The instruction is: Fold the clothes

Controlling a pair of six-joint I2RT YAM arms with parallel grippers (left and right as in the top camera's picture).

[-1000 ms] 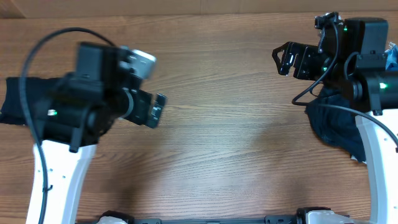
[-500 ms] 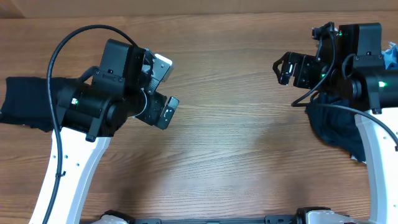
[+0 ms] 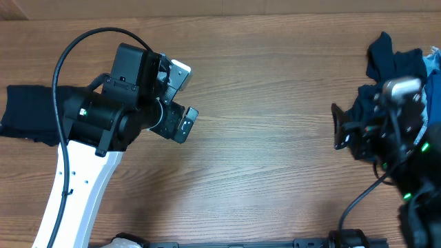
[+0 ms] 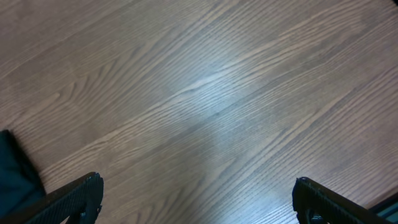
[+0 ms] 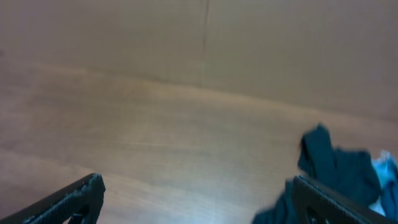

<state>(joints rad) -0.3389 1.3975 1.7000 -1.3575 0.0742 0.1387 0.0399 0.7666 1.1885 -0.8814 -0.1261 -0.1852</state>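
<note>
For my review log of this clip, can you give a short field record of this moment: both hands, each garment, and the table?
left hand: open, holding nothing, over bare wood
right hand: open, holding nothing
near-black garment: left edge, partly under the left arm
dark blue garment: rumpled, far right
pale blue fabric: right edge, beside the dark blue garment
table: wood-grain

Bench [image 3: 275, 138]: wood-grain top, smooth, semi-matt, w/ a soft pale glare patch in left wrist view. Left tool [image 3: 187, 98]: matt black plastic, one silvery-white face, material unclear. Arm link [image 3: 76, 186]: glossy white shell, prob. plastic. Cable [image 3: 76, 45]: smooth black sheath. Dark garment [image 3: 27, 110]: soft matt cloth, near-black. Rumpled dark blue garment [image 3: 389, 58]: matt, creased cloth; pale blue fabric [image 3: 433, 62] beside it, weave too blurred.
</note>
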